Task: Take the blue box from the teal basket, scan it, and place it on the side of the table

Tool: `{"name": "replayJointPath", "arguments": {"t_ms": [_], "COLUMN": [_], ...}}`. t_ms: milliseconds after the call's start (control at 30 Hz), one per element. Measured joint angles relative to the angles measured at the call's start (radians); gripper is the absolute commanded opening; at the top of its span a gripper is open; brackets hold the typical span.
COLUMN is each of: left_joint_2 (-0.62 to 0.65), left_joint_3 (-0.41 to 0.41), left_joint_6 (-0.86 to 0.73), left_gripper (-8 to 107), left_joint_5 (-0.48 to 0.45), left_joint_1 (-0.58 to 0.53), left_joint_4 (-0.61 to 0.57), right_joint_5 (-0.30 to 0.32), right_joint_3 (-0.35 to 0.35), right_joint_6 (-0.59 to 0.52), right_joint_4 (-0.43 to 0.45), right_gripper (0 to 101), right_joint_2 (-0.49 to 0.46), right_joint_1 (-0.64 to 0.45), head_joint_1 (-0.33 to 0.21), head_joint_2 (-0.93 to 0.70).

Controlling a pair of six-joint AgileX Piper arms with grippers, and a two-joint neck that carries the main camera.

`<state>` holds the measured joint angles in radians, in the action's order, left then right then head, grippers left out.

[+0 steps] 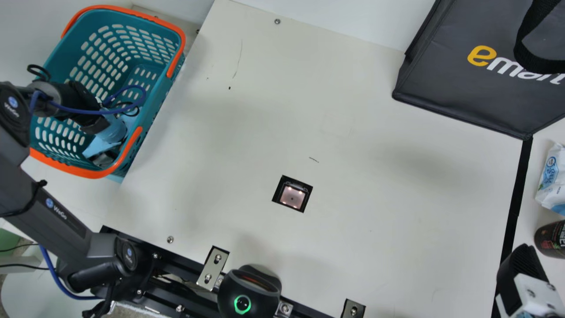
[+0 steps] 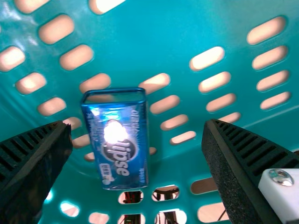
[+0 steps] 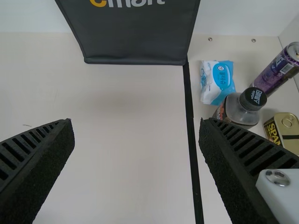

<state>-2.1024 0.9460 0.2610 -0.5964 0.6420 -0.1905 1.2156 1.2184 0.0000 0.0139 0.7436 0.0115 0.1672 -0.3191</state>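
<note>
Main view: left claw (image 1: pixel 105 155) down inside the teal basket (image 1: pixel 170 95). Left wrist view: its jaws stand wide apart, gripping nothing; blue box (image 2: pixel 119 144) is in the basket, between the fingers' lines but nearer one, visible gap to both. Right claw (image 1: pixel 523 276) is well apart from the basket, across the bench (image 1: pixel 375 212), also wide open, holding nothing. Scanner window (image 1: pixel 292 197) sits in the bench, between basket and right claw. Dark bag (image 1: pixel 446 92) is well apart from the basket.
</note>
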Motion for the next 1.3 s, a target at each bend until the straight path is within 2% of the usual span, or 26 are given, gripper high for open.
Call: {"name": "replayJointPath", "arguments": {"t_ms": [600, 1067, 1100, 1300], "left_joint_2": [-0.018, -0.027, -0.027, -0.021], "left_joint_3": [-0.029, -0.038, -0.039, -0.044], "left_joint_6": [0.006, 0.042, 0.045, 0.054], "left_gripper": [90, -3, -8, -8], "left_joint_5": [0.06, 0.099, 0.101, 0.117], "left_joint_1": [-0.01, -0.008, -0.008, -0.016], "left_joint_4": [0.082, 0.082, 0.084, 0.096], "right_joint_5": [-0.001, -0.001, -0.001, -0.001], "right_joint_3": [0.0, 0.0, 0.0, 0.0], "right_joint_6": [0.0, 0.0, 0.0, 0.0], "right_joint_4": [0.0, 0.0, 0.0, 0.0], "right_gripper": [95, 95, 95, 95], "right_joint_2": [0.0, 0.0, 0.0, 0.0], "right_joint_1": [0.0, 0.0, 0.0, 0.0], "head_joint_1": [0.0, 0.0, 0.0, 0.0], "head_joint_2": [0.0, 0.0, 0.0, 0.0]}}
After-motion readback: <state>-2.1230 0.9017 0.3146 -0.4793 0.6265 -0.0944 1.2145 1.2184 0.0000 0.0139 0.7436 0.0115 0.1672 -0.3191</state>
